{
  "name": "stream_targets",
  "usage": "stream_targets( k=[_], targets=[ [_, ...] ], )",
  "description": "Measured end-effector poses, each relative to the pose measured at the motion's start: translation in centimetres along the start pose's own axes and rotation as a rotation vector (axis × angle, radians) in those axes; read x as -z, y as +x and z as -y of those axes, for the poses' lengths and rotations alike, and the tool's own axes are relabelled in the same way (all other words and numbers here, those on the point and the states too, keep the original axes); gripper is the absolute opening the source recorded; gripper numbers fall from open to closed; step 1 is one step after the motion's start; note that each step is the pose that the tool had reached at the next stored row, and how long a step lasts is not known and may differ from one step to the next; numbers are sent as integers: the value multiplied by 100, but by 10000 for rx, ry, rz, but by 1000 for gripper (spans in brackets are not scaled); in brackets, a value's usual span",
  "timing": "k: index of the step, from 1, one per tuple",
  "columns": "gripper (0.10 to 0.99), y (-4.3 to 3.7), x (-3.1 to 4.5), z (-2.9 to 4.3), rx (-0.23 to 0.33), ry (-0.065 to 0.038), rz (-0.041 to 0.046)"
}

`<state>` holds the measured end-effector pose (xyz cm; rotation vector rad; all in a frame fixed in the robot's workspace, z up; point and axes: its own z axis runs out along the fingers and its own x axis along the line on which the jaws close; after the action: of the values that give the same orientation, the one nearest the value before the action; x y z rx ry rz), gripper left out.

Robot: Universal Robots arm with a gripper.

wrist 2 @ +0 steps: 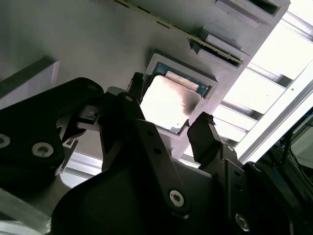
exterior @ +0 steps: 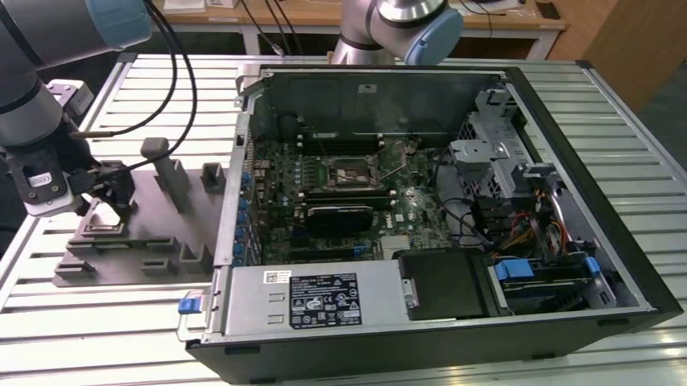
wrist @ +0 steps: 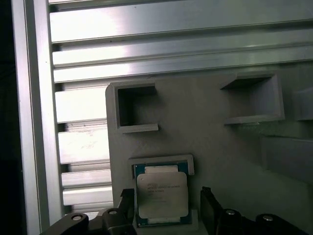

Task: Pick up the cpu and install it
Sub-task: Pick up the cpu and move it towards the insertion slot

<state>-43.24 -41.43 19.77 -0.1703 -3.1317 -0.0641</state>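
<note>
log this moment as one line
step: pick | gripper: open, straddling cpu | cpu: seated in grey tray recess, not lifted | install: not done

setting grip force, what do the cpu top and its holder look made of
The cpu top is likely bare metal with a satin silver finish; it throws a bright glare in the second wrist view. The holder is probably plastic: matte grey, even colour, no shine.

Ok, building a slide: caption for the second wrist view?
Open gripper straddles the cpu, seated in a pocket of the grey holder.
</note>
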Motion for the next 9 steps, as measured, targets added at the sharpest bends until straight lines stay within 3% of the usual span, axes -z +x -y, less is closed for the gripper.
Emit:
stream_targets(
  k=[9],
  targets=[
    [647,1,-78,4,481,1,-21]
  ],
)
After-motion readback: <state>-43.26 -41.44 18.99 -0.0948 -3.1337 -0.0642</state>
